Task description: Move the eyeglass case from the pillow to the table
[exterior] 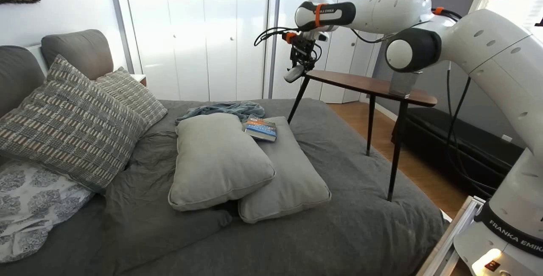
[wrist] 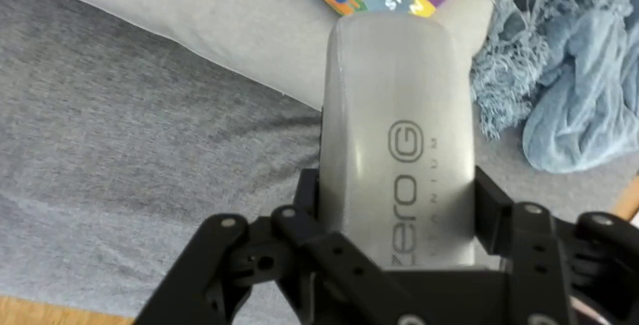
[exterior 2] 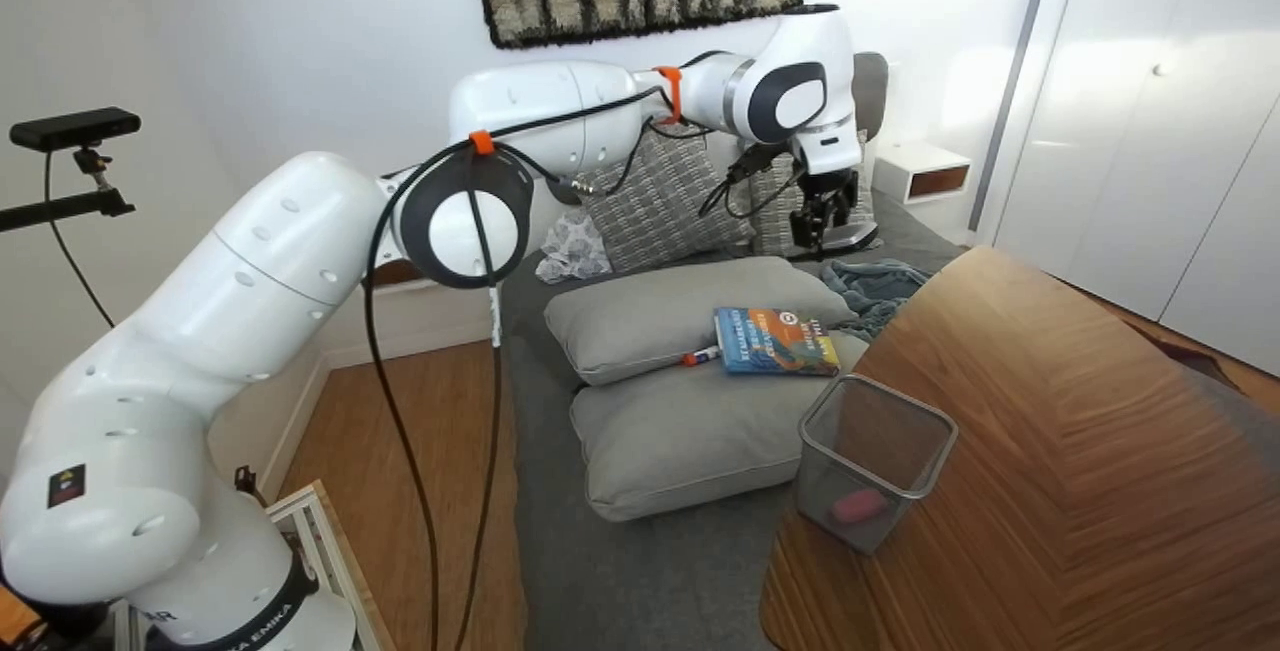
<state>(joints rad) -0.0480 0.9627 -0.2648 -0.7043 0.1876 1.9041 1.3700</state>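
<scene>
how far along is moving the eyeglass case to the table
Done so far, it seems: the eyeglass case is off the light grey pillows, hanging in the air in both exterior views. In hand: the gripper holds it from both sides in the wrist view. Left: carry it over the table, set it down and let go; in an exterior view it hangs outside the table's edge.

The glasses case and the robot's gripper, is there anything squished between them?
Nothing shows between: in the wrist view, the gripper holds the silver eyeglass case directly by both sides.
</scene>
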